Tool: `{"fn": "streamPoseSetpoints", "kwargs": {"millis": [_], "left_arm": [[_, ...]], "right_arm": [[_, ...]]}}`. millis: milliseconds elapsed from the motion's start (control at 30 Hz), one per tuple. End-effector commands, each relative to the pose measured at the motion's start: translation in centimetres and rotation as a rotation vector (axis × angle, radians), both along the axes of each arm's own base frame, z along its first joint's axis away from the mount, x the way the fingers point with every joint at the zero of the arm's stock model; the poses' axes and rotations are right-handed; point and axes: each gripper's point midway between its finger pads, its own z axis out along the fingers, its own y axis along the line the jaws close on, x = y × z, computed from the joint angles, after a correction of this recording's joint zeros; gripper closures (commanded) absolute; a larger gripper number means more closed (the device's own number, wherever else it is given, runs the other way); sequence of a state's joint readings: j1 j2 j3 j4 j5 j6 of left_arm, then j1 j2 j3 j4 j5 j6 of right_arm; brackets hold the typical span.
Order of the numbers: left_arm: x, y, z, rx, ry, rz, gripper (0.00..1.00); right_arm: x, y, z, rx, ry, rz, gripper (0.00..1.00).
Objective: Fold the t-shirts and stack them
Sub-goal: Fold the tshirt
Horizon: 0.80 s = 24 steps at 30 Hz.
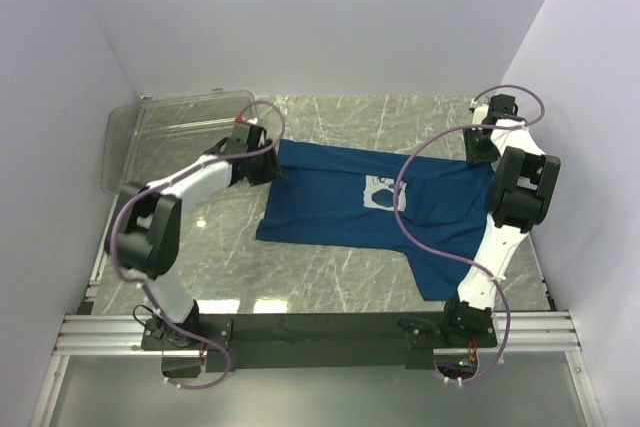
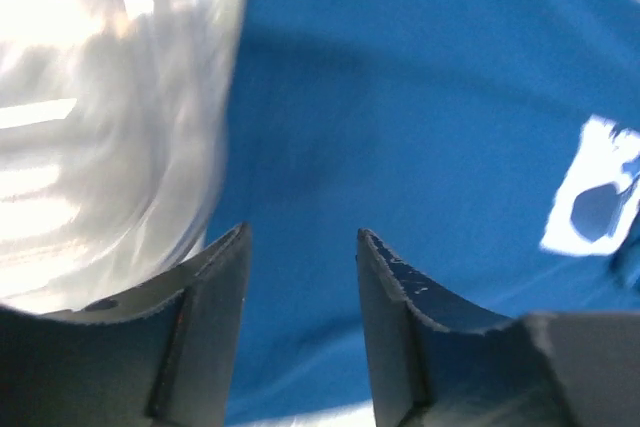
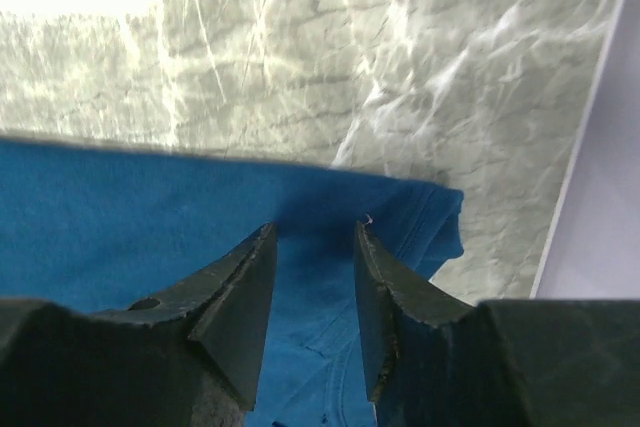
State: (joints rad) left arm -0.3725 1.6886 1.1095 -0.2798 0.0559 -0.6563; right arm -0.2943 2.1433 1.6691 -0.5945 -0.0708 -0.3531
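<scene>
A dark blue t-shirt [image 1: 340,207] with a pale square print [image 1: 383,193] lies spread on the marble table, one sleeve hanging toward the near right. My left gripper [image 1: 262,161] is open over the shirt's left edge; in the left wrist view its fingers [image 2: 300,237] straddle blue cloth [image 2: 420,127] and hold nothing. My right gripper [image 1: 478,150] is open over the shirt's far right corner; in the right wrist view its fingers [image 3: 315,232] hover above the cloth's corner [image 3: 420,217].
A clear plastic bin [image 1: 165,132] stands at the far left, just beyond the left gripper. White walls close in the left, back and right. Purple cables loop from both arms over the shirt. The black rail [image 1: 320,332] runs along the near edge.
</scene>
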Motion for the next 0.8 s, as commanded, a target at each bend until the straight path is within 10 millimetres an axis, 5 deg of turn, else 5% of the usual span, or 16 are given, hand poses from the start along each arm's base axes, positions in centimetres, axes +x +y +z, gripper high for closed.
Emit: {"fn": "streamPoseSetpoints", "kwargs": {"millis": [0, 167, 333, 767], "left_arm": [[5.1, -2.8, 3.4, -0.051, -0.145, -0.066, 0.50], [7.3, -4.8, 1.9, -0.043, -0.123, -0.113, 0.67], [8.6, -5.6, 0.8, -0.021, -0.118, -0.126, 0.80], [11.7, -6.1, -4.1, 0.099, -0.067, -0.108, 0.80]], "right_arm": [[0.8, -0.1, 2.0, -0.004, -0.044, 0.017, 0.57], [0.2, 1.0, 2.9, 0.032, -0.064, 0.062, 0.59], [-0.4, 1.7, 2.2, 0.071, -0.027, 0.081, 0.75], [0.8, 1.4, -1.3, 0.036, 0.083, 0.060, 0.81]]}}
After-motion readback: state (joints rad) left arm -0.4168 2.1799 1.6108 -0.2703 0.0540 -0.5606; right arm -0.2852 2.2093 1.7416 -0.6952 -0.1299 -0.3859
